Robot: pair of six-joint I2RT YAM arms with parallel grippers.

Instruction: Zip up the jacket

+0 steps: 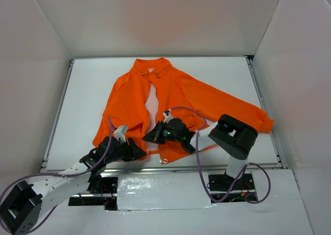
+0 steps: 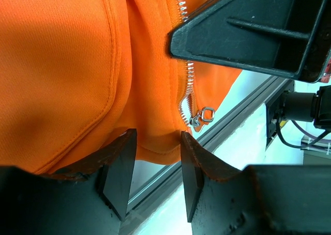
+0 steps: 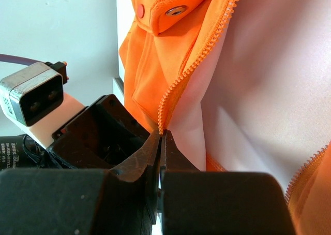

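The orange jacket [image 1: 176,95] lies flat on the white table, collar far, front open in a narrow V that shows the pale lining [image 3: 269,90]. Its silver zipper slider [image 2: 195,118] sits near the bottom hem. My left gripper [image 1: 138,152] is open at the hem, and in the left wrist view [image 2: 156,142] the hem edge dips between its spread fingertips, just left of the slider. My right gripper [image 1: 151,136] is shut on the jacket's zipper edge [image 3: 196,59], pinching the toothed tape at its tips in the right wrist view [image 3: 161,136]. The two grippers are close together.
The table's metal edge rail [image 1: 217,167] runs just below the hem and also shows in the left wrist view [image 2: 227,126]. White walls enclose the table on three sides. The right sleeve [image 1: 243,111] stretches toward the right edge.
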